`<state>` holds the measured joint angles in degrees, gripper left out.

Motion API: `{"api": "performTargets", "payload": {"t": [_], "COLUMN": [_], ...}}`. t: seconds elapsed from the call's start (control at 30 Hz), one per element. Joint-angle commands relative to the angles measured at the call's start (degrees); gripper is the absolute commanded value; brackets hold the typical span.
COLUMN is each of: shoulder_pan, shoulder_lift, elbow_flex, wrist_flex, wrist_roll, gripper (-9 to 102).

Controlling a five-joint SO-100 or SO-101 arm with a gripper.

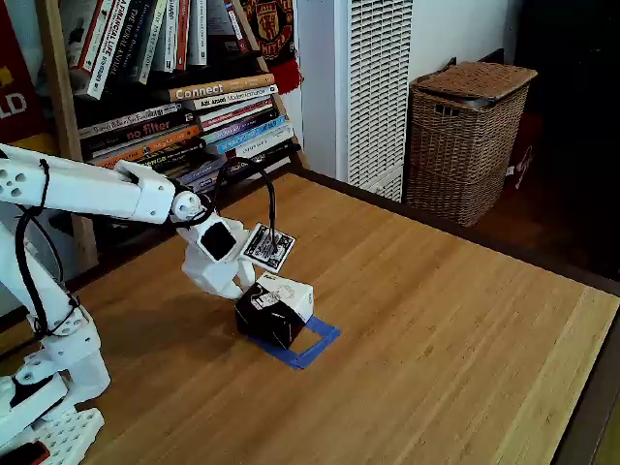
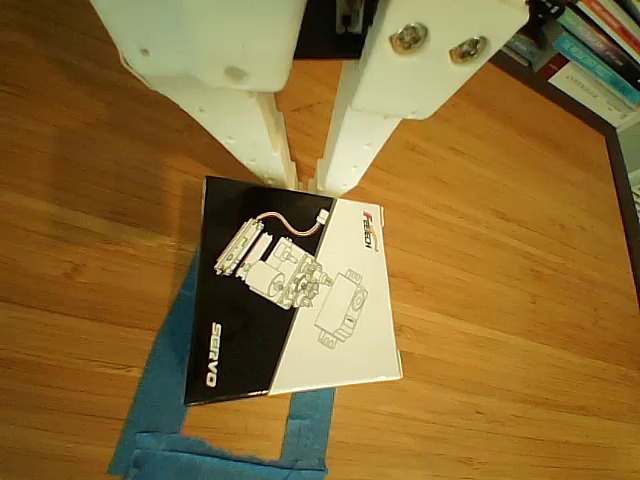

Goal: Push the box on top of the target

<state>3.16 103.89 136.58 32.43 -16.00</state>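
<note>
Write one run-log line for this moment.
gripper: shut, behind box | box: partly over target | target: tape showing at two sides

Claw (image 2: 305,180) tips nearly together at box (image 2: 300,300) edge; box overlaps target (image 2: 160,400).

fixed view high from table's side, other view close above jaws, both sharing box (image 1: 276,308) and target (image 1: 308,346)
</note>
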Motion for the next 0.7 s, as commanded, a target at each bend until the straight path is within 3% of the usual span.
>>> {"api": "performTargets", "payload": {"t": [0.0, 0.67], "shoulder_pan": [-1.14, 1.14], "shoulder_lift": [0.88, -5.89], "elbow_flex": [-3.16, -12.74], "wrist_flex": [0.35, 1.76], "wrist_roll": [0.62, -0.35], "gripper": [0, 0]}}
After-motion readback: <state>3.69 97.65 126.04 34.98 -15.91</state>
